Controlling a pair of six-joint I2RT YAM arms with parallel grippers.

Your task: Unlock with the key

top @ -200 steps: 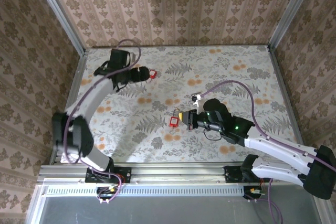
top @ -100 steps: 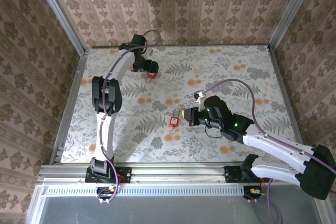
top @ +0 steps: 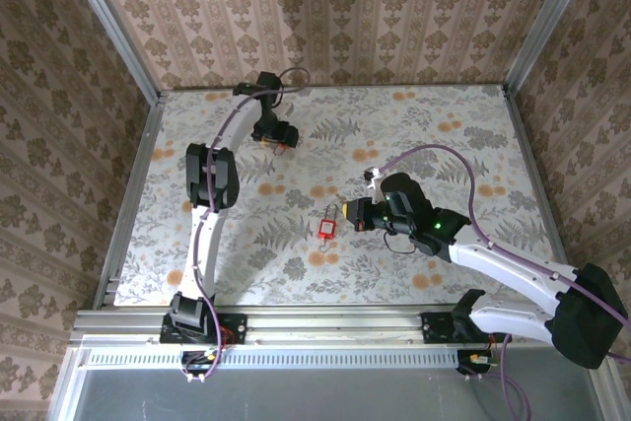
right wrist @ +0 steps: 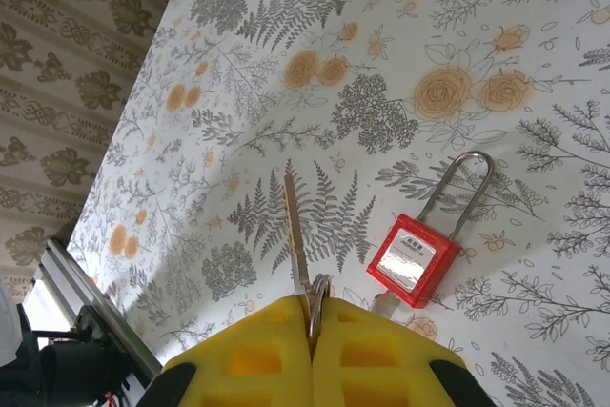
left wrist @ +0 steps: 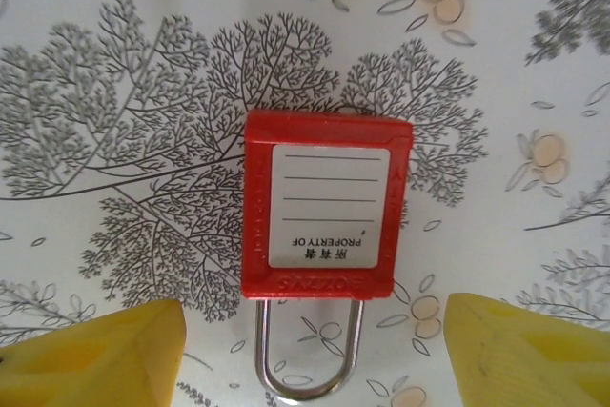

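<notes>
Since the earlier frame, the left arm had straightened toward the tabletop's far edge. The left gripper (top: pixel 278 133) hung over a red padlock (left wrist: pixel 327 204), jaws apart, touching nothing. Near the tabletop's middle, the right gripper (right wrist: pixel 310 342) was clamped on the key (right wrist: pixel 294 231), with the blade protruding beside a second padlock (right wrist: pixel 412 260). Thin, stiff, light and probably slippery, the key called for a firm grip at its head.
</notes>
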